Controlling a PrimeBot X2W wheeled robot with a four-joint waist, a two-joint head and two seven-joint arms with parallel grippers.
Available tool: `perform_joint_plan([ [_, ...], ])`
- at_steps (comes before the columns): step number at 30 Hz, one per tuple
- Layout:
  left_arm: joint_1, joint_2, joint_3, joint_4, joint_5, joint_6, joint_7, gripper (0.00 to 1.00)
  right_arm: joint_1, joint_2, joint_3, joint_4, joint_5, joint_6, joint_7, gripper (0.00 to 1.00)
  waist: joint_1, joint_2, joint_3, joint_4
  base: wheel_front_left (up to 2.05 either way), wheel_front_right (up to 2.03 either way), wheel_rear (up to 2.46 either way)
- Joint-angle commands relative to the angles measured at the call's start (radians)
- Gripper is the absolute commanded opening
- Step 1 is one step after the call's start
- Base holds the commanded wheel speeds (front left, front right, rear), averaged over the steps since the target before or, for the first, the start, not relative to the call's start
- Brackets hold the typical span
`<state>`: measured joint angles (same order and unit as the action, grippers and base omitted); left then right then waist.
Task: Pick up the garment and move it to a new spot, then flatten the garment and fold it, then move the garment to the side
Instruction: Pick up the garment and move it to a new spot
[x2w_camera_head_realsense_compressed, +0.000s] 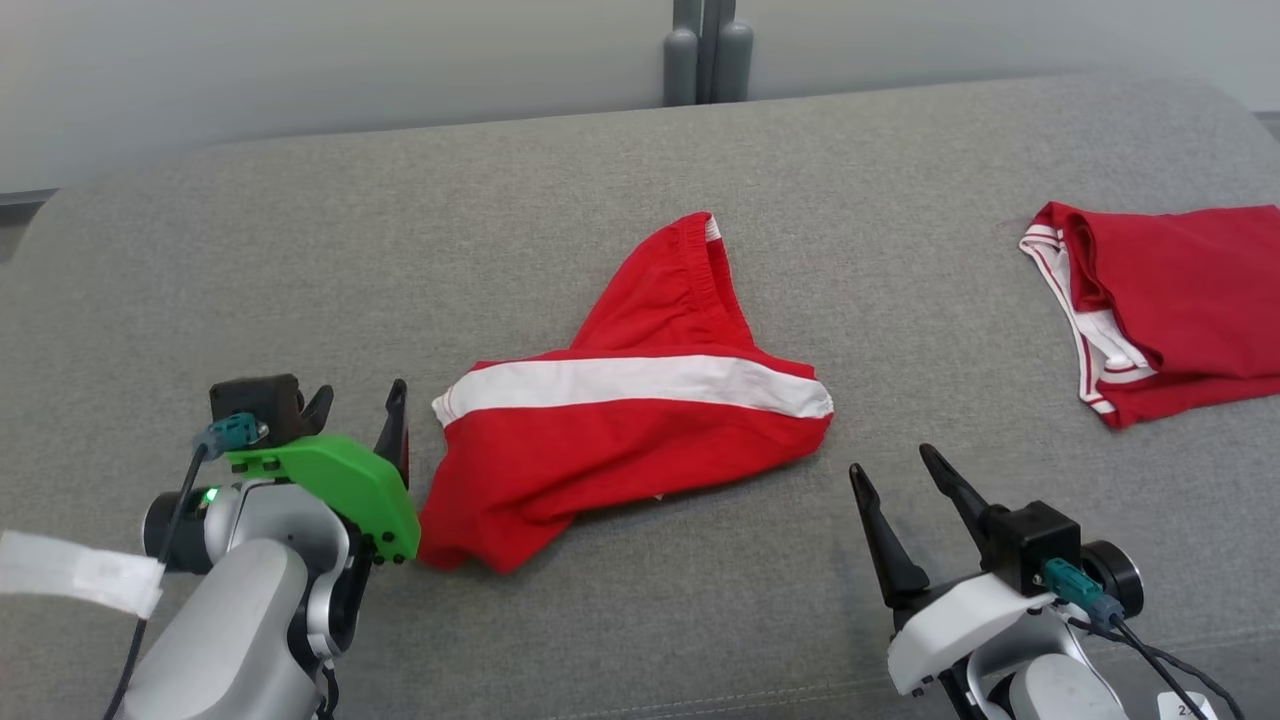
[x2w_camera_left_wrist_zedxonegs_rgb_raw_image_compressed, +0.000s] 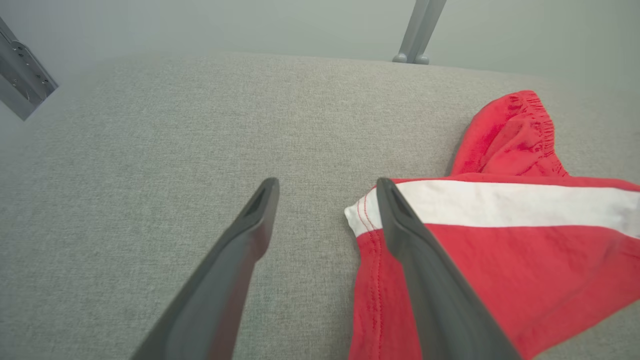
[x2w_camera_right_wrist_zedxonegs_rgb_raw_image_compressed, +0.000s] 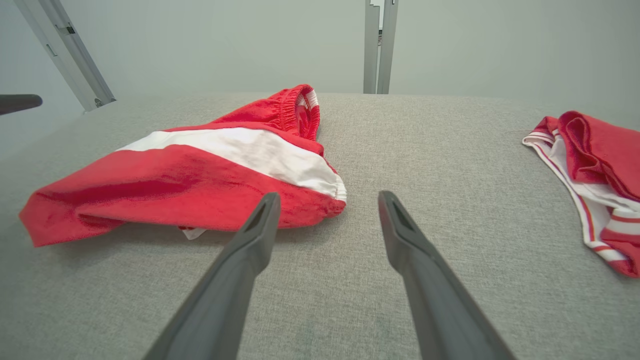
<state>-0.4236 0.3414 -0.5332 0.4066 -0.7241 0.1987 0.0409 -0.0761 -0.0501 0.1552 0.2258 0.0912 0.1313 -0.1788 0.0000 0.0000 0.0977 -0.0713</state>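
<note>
1. The red shorts (x2w_camera_head_realsense_compressed: 630, 420) lie crumpled mid-way across the grey padded surface (x2w_camera_head_realsense_compressed: 300, 250). The waistband (x2w_camera_head_realsense_compressed: 700, 250) is bunched toward the far side and one leg is doubled over. Not flat and not folded yet.
2. Risk: a pinch at the doubled hem may catch only one layer. The cloth would then likely drag and twist instead of spreading.
3. Risk: the left gripper (x2w_camera_head_realsense_compressed: 362, 392) sits just beside the white-striped hem corner (x2w_camera_left_wrist_zedxonegs_rgb_raw_image_compressed: 357, 215). In the left wrist view its inner finger overlaps the cloth, and I can't tell if it touches. A sideways sweep could snag the shorts and shove them.
4. Risk: a second red garment (x2w_camera_head_realsense_compressed: 1170, 310) lies at the far right, well apart for now — a wide reach by the right arm could brush it or go for the wrong piece.
5. Left arm pose: low at the near left, fingers spread wide with nothing between them, pointing away across the surface.
6. Right arm pose: the right gripper (x2w_camera_head_realsense_compressed: 890, 460) is low at the near right, fingers spread and empty — tips near the right end of the shorts but clear of them.
</note>
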Motion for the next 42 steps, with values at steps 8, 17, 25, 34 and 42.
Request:
perform_joint_plan([
  [8,-0.122,-0.019,-0.049,0.118,0.026,-0.011,0.099,1.00,-0.031,-0.001,-0.007,-0.010,-0.005,-0.001,-0.011,1.00,0.0000,0.0000,0.080,-0.079,0.00,0.00,0.00],
  [17,-0.154,-0.027,-0.069,0.221,0.023,-0.016,0.137,1.00,-0.046,-0.001,-0.009,0.001,0.010,-0.001,-0.027,1.00,0.0000,0.0000,0.115,-0.103,0.00,0.00,0.00],
  [25,-0.167,-0.046,-0.093,0.278,0.034,-0.043,0.117,0.00,-0.055,-0.001,-0.012,0.012,0.009,-0.001,-0.035,1.00,0.0000,0.0000,0.119,-0.093,0.00,0.00,0.00],
  [34,-0.128,-0.054,-0.082,0.295,0.023,-0.034,0.048,0.00,-0.044,-0.001,-0.012,0.022,0.010,-0.001,-0.037,1.00,0.0000,0.0000,0.098,-0.066,0.00,0.00,0.00],
  [42,-0.066,-0.043,-0.070,0.262,0.014,0.004,0.012,0.00,-0.031,-0.001,-0.009,0.030,0.010,-0.001,-0.034,1.00,0.0000,0.0000,0.067,-0.031,0.00,0.00,0.00],
])
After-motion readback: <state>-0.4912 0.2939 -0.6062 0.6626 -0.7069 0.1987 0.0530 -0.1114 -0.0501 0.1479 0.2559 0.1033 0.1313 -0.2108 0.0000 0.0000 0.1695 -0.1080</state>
